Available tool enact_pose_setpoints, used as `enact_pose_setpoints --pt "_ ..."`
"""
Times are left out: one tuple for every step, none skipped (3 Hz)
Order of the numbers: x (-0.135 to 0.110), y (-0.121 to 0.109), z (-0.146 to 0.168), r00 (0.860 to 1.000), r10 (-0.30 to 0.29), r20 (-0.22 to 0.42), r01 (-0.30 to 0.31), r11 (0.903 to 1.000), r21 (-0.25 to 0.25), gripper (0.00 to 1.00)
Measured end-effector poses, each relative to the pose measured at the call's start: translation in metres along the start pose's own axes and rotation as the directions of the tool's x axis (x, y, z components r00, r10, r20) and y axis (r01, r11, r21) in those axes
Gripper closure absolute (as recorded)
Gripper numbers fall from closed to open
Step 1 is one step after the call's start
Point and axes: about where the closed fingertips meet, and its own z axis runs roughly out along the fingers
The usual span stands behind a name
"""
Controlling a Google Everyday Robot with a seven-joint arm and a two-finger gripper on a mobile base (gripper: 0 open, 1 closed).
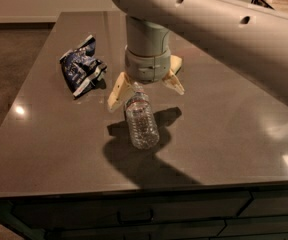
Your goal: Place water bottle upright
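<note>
The pincer (146, 96) hangs over the bench (224, 149), fingers spread, and whether its body covers the top end of the water bottle (142, 121) or leaves the cap in view cannot be made out. The arm (219, 29) runs off the top and right edges. The bench's right side is cut off. The snack bag's (81, 66) print is unreadable.
</note>
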Motion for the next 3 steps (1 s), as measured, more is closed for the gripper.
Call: enact_pose_setpoints --pt "-0.005 0.001 0.008 0.999 0.018 -0.026 -0.017 0.9997 0.019 0.00" --pt "-0.012 0.004 0.016 0.998 0.023 -0.052 -0.021 0.9994 0.029 0.00" --pt "-0.022 0.005 0.018 0.998 0.019 -0.064 -0.017 0.9995 0.028 0.00"
